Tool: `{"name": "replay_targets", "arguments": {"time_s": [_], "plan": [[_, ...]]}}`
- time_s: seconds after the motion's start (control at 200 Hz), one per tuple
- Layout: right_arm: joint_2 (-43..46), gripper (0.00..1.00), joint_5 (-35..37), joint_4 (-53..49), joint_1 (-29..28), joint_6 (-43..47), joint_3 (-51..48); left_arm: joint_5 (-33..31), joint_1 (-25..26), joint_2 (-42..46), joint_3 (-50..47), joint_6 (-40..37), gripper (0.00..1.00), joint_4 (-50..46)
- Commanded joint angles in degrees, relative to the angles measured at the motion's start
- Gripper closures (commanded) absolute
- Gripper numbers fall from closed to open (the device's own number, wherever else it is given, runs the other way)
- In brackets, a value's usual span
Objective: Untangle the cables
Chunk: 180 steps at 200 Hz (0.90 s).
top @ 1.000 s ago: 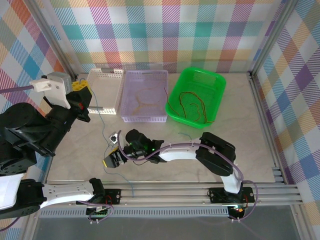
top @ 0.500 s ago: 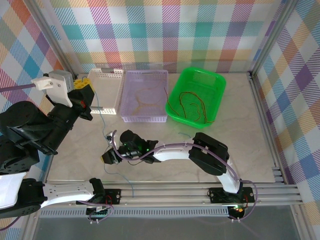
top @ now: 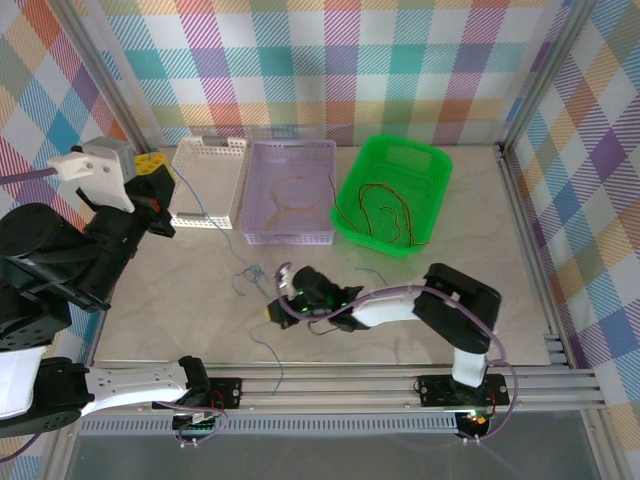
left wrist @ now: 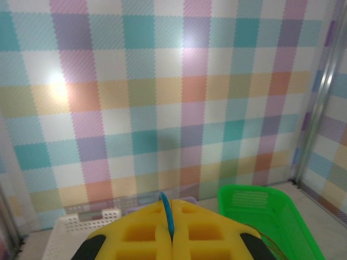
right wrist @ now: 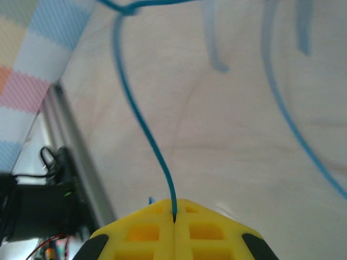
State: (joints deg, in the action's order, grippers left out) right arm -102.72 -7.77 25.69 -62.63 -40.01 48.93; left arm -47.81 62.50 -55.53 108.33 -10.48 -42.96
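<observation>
- Left fingers point(left wrist: 135, 234), up high at far left, pinched tight on the blue cable point(left wrist: 166, 210). It looks thin, light and floppy, and will likely slip unless nipped firmly.
- From there it sags onto the tabletop point(top: 180, 290) and kinks midway. Best gripped close to a crossing, I'd say.
- Right fingers point(right wrist: 142, 234), low at centre, clamped on what looks like the same strand.
- Top view gives the whole span, plus wires lying in the purple basket point(top: 290, 238) and green basket point(top: 445, 160). The wrist views confirm each pinch.

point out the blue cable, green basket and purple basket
blue cable point(right wrist: 147, 136), right wrist view, middle of the strand
green basket point(top: 408, 153), top view, back wall
purple basket point(top: 288, 237), top view, front wall
</observation>
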Motion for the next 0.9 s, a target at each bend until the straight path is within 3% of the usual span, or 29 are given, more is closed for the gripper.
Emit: {"name": "replay_targets", "arguments": {"time_s": [0.0, 0.28, 0.55, 0.895], "plan": [[6.26, 1.00, 2.52, 1.19, 5.47, -2.12, -5.97, -4.82, 0.35, 0.18, 3.30, -5.75, 1.00, 1.87], [15.26, 1.00, 6.53, -12.66, 16.39, -0.04, -12.03, -8.30, 0.34, -4.41, 11.00, -15.83, 1.00, 2.52], [20.81, 1.00, 8.36, -22.91, 24.24, 0.61, -15.38, -10.09, 0.50, -5.19, 12.76, -25.42, 1.00, 12.28], [34.95, 1.00, 9.76, -30.13, 28.79, 5.12, -19.02, -10.30, 0.43, -6.18, 9.33, -32.88, 1.00, 21.00]]}}
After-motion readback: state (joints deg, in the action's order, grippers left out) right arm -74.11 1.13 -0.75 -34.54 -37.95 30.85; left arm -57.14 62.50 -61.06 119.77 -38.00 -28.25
